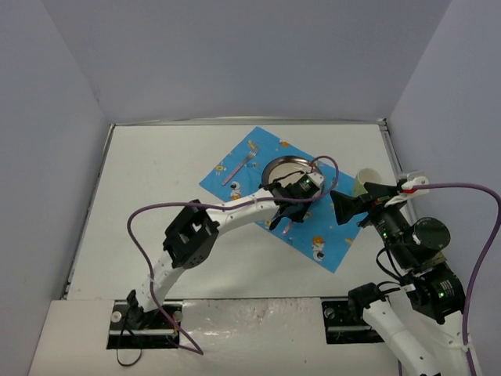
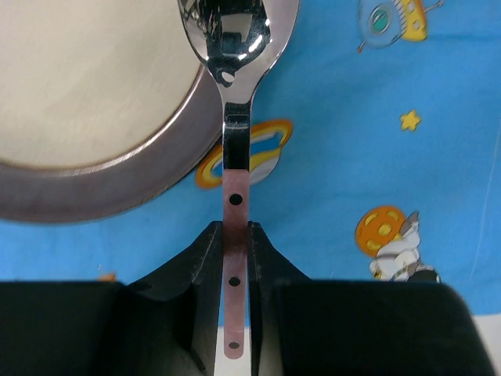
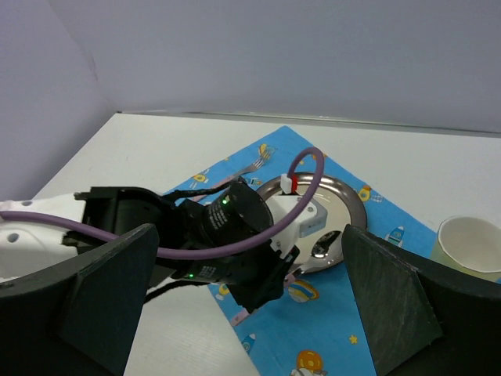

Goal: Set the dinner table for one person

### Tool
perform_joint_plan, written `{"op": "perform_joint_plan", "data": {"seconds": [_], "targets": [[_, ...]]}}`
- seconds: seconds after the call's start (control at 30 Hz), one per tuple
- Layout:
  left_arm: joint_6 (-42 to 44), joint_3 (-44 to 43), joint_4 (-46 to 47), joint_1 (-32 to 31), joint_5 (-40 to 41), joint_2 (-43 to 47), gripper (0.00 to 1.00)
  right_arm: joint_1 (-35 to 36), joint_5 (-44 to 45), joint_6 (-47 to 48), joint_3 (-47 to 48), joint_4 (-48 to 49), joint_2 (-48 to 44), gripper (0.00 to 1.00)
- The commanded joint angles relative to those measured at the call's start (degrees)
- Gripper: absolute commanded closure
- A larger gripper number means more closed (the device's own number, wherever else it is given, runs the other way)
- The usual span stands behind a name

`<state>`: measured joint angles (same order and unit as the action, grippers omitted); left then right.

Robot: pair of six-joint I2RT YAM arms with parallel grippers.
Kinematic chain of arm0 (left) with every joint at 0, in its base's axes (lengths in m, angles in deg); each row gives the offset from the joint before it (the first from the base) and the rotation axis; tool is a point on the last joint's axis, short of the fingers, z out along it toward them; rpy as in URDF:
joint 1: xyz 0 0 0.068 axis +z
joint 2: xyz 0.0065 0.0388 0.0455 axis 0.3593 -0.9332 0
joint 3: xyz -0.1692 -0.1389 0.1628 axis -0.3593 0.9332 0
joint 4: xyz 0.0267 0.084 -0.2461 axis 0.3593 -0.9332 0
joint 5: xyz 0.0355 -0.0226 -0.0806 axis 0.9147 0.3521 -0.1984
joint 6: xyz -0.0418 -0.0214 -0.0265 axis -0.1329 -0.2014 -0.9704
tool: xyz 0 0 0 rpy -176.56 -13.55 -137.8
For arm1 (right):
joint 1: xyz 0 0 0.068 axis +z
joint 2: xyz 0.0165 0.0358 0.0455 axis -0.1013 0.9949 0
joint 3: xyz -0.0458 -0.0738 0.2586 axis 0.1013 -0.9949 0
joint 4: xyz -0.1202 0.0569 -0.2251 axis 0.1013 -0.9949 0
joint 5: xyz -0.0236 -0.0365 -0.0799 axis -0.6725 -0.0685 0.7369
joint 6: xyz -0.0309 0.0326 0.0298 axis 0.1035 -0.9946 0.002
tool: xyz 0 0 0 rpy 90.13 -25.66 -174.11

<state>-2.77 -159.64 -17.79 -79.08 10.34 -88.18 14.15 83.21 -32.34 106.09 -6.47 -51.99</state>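
Left wrist view, nearest first: the left gripper (image 2: 233, 239) has its fingers (image 2: 205, 258) nearly shut, pinching the pink handle of the spoon (image 2: 235, 157) edge-on, so the thin strip stands pinned between the pads and the spoon points straight ahead. Its shiny bowl overlaps the rim of the plate (image 2: 102, 196), which suggests the spoon is being carried above the plate's edge and not laid flat; whether any part of it touches the blue cloth (image 2: 376, 157) beneath I cannot tell. Judging by the task, the grip low on the handle leaves the bowl end free to be set down just beside the plate, on the side nearer the right arm. From the top external view, the right gripper (image 1: 358, 200) hovers on that same side of the plate, a little apart from it, its jaws spread as wide as they go and holding nothing, probably waiting clear of the left arm. Just beyond it, also off to that side of the plate, the pale cup (image 1: 364, 182) stands upright by the cloth's corner. A fork (image 1: 239, 168) lies on the cloth on the plate's opposite side. Everything rests on the dinner table (image 1: 156, 180), whose white top extends well beyond the plate on all sides.
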Motion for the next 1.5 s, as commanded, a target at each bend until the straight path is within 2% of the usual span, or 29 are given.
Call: {"op": "perform_joint_plan", "data": {"seconds": [0.0, 0.17, 0.33, 0.9, 1.1, 1.47], "targets": [[3.9, -13.9, -2.1, -1.1, -0.6, -3.5, 1.00, 0.4, 3.3, 1.0, 2.9, 0.9, -0.1, 0.00], [5.3, -26.0, -4.7, -3.2, -0.9, -10.6, 1.00, 0.4, 4.0, 1.6, 4.0, -0.9, -0.3, 0.00], [3.0, -31.2, -5.2, -3.6, -1.7, -15.0, 1.00, 0.4, 4.6, 2.0, 4.5, -2.0, -0.3, 0.00], [-7.5, -31.4, -7.4, -5.3, -1.7, -20.3, 1.00, 0.4, 4.4, 1.3, 3.9, -2.9, -0.9, 0.00], [-12.2, -28.8, -7.4, -6.5, -2.2, -20.5, 1.00, 0.4, 4.1, 0.8, 3.6, -3.0, -1.1, 0.00], [-10.4, -28.6, -8.0, -7.0, -0.9, -20.9, 1.00, 0.4, 3.8, 0.3, 3.1, -3.0, -1.6, 0.00]]}}
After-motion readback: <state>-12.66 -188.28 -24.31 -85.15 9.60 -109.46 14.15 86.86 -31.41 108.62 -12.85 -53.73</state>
